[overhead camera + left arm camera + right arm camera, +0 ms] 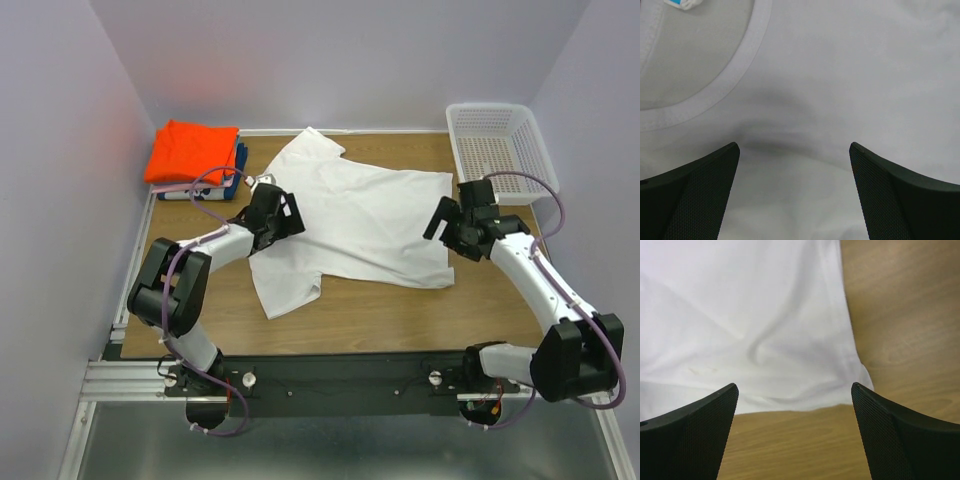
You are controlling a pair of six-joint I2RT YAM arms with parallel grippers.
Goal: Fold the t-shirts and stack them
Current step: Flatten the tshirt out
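Note:
A white t-shirt [355, 220] lies spread on the wooden table, neck to the left, hem to the right. My left gripper [283, 222] is open just over its collar area; the left wrist view shows the neck band [735, 80] and a bit of the label [682, 4] beyond the open fingers [695, 195]. My right gripper [445, 222] is open at the shirt's hem edge; the right wrist view shows the hem corner [857, 372] and bare wood between the fingers [900, 435]. A folded orange shirt [192, 150] lies on a folded dark blue one [238, 165] at the back left.
A white mesh basket [497, 150] stands at the back right corner. Purple-grey walls close in the table [400, 310] at the back and sides. The arms' bases sit on a black rail at the near edge.

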